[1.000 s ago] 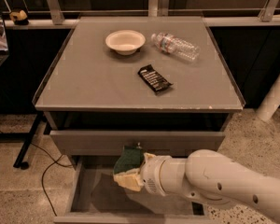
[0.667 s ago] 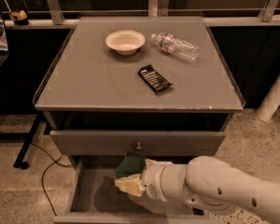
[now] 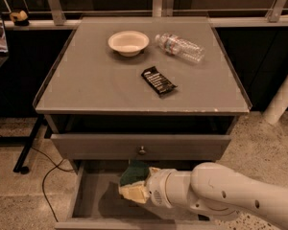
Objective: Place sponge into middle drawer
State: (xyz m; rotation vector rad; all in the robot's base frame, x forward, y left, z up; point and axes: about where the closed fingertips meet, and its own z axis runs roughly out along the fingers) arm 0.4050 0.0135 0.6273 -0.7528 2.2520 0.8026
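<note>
Held sponge clamped in gripper, above middle drawer floor, near its centre, green face up, arm in from right, knobbed drawer front just beyond.

At 6 o'clock, the claw sits over the middle drawer, plainly visible beside the sponge; it is clamped on it. The arm runs out of frame at 4 o'clock. The drawer's rear lies under the knobbed drawer front. On the counter, the wrapper carries print too small to read.
</note>
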